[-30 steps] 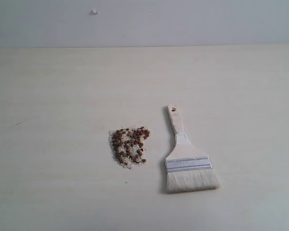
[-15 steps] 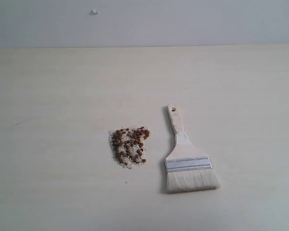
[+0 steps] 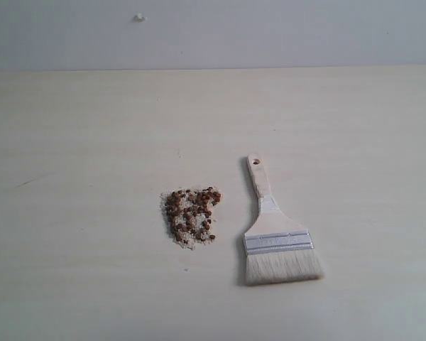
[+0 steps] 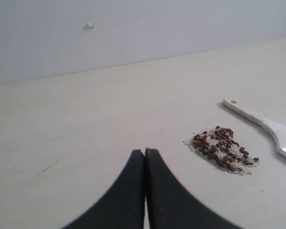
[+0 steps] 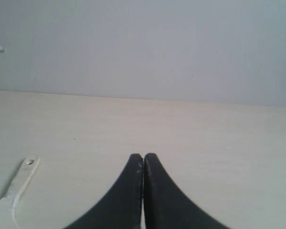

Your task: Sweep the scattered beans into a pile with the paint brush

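- Exterior view: nothing has shifted in the past second. The beans (image 3: 191, 217) sit bunched at frame centre, and the paint brush (image 3: 273, 231) lies untouched just to their right, so sweeping has not begun.
- Left wrist view: the left gripper (image 4: 145, 151) is pinched closed and empty, with the beans ahead.
- Right wrist view: the right gripper (image 5: 143, 155) is likewise closed and empty.

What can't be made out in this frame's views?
Paint brush: the left wrist view's edge cuts off its bristles; the right wrist view shows only the handle end.
Beans: too small to count; outside the right wrist view.
Left hand, right hand: outside the exterior view, so their position is unclear.
White speck: too small to identify.
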{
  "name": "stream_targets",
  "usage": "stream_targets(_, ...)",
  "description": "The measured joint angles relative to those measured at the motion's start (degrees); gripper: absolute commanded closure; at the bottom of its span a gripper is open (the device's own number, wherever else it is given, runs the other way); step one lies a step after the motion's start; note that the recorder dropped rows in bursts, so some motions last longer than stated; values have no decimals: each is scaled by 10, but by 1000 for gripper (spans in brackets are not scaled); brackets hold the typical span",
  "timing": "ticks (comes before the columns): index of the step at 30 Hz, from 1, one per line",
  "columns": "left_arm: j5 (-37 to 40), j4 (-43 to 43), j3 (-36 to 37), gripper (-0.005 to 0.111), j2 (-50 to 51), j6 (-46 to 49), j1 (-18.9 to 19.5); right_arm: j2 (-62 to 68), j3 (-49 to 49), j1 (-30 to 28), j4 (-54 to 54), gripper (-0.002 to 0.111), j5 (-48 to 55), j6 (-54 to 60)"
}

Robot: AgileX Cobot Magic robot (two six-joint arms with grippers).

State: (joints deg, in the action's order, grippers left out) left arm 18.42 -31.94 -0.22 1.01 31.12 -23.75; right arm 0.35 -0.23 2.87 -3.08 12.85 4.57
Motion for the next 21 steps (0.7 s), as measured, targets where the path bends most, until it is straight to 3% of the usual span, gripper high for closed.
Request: stream_targets(21,0,23,0,107,0,0,0,0,0,0,0,108,-1,-1)
